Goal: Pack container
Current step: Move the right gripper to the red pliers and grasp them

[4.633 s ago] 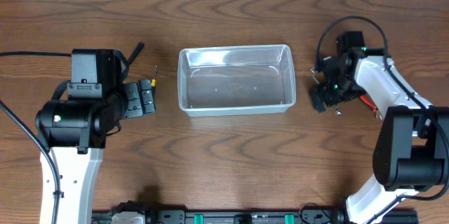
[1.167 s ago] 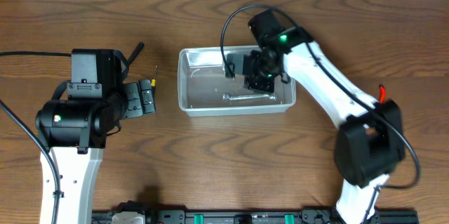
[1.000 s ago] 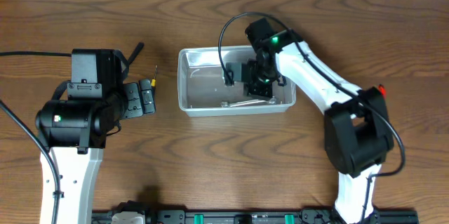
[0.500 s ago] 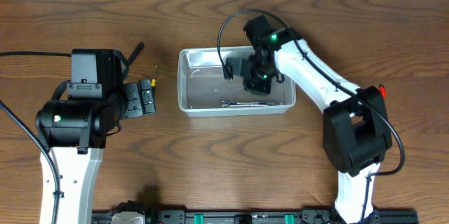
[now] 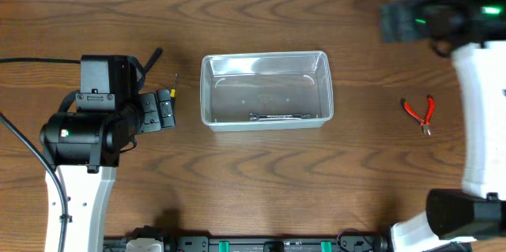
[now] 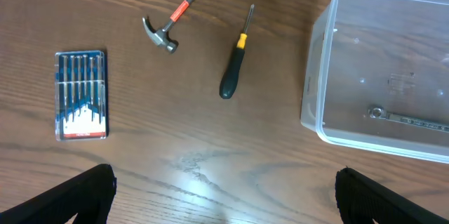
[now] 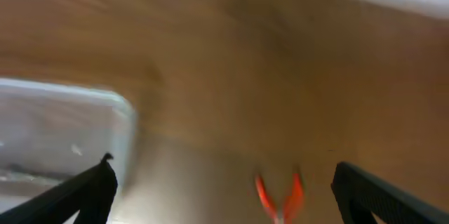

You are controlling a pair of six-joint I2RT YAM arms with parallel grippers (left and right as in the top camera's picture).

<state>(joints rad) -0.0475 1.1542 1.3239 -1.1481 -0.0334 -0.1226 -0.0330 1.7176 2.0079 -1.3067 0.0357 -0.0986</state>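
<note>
The clear container (image 5: 265, 56) stands at the table's middle with a metal wrench (image 5: 278, 116) lying along its front wall. My left gripper (image 5: 166, 110) is open and empty, left of the container. The left wrist view shows the container (image 6: 319, 76) and the wrench (image 6: 410, 117), with my open jaws (image 6: 224, 196) over bare wood. My right gripper (image 5: 395, 19) is blurred at the far right, well away from the container. In the right wrist view it (image 7: 224, 196) is open and empty, with the container's corner (image 7: 112, 104) at the left.
Red-handled pliers (image 5: 419, 114) lie right of the container and show blurred in the right wrist view (image 7: 280, 199). A hammer (image 6: 179, 15), a black and yellow screwdriver (image 6: 234, 59) and a flat blue screwdriver case (image 6: 81, 95) lie left of the container.
My right gripper left the wrench in the container, rose out and swung fast to the far right corner. The left arm has not moved.
</note>
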